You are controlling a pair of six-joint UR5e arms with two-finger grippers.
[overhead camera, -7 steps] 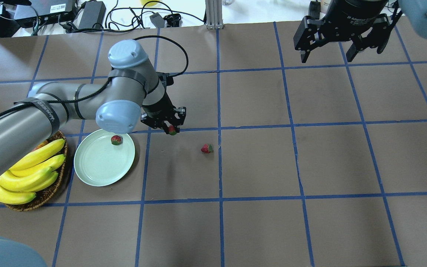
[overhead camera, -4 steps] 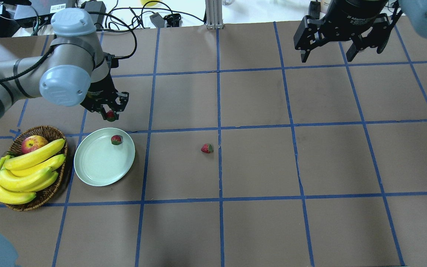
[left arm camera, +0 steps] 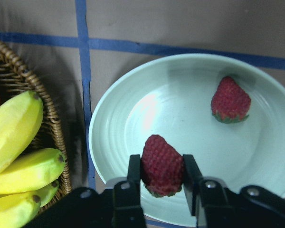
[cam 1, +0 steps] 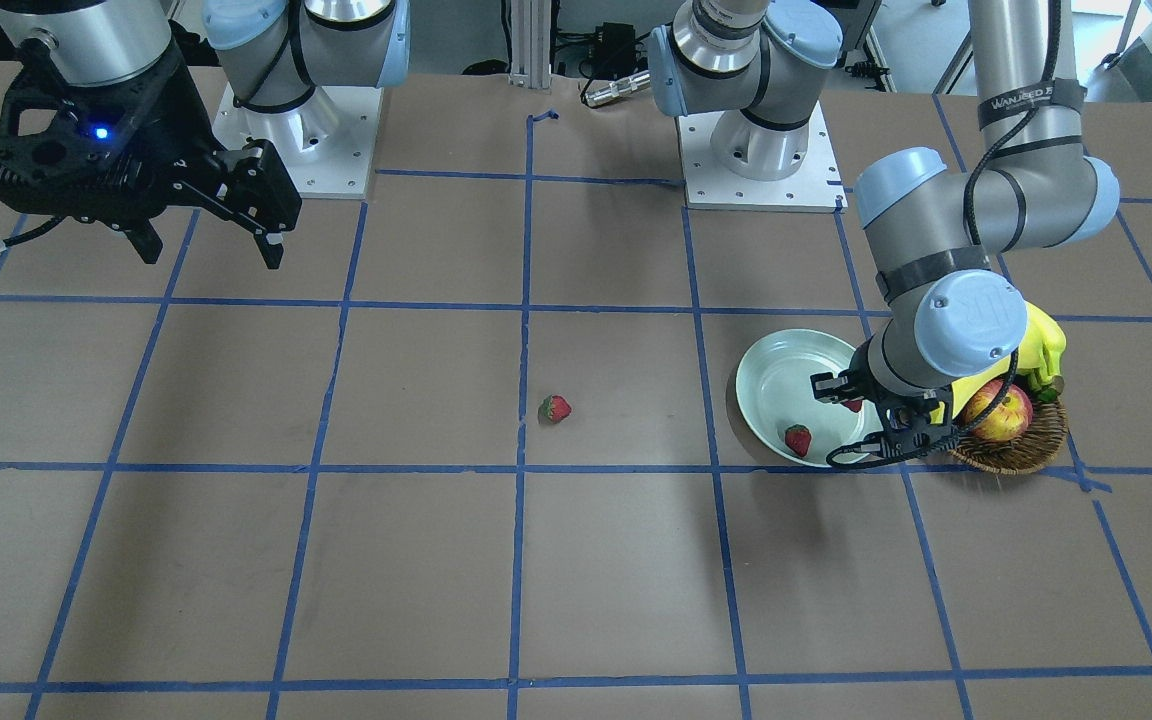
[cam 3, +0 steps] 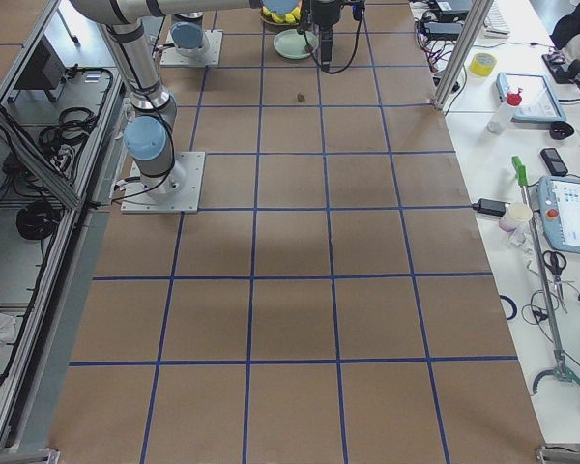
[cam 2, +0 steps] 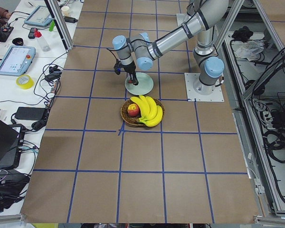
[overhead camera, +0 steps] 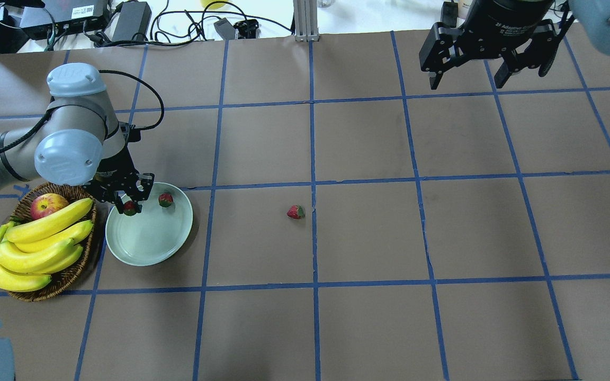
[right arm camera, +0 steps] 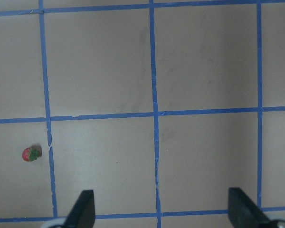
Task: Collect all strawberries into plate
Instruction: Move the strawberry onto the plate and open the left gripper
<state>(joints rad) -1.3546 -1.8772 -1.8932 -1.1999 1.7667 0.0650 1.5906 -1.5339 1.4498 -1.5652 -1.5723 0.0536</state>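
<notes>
Left wrist-mounted: left gripper (left arm camera: 162, 167) grasps strawberry (left arm camera: 161, 160) over plate (left arm camera: 121, 130); next release it, fetch 1 loose strawberry (overhead camera: 295, 212) rightward.

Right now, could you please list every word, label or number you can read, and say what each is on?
"WANJEED" (last letters uncertain): black strap on the left arm.
"2F Adaptive", rest blurred: body of the right gripper.
White sticker on the black box beyond the table: too small to read.
</notes>
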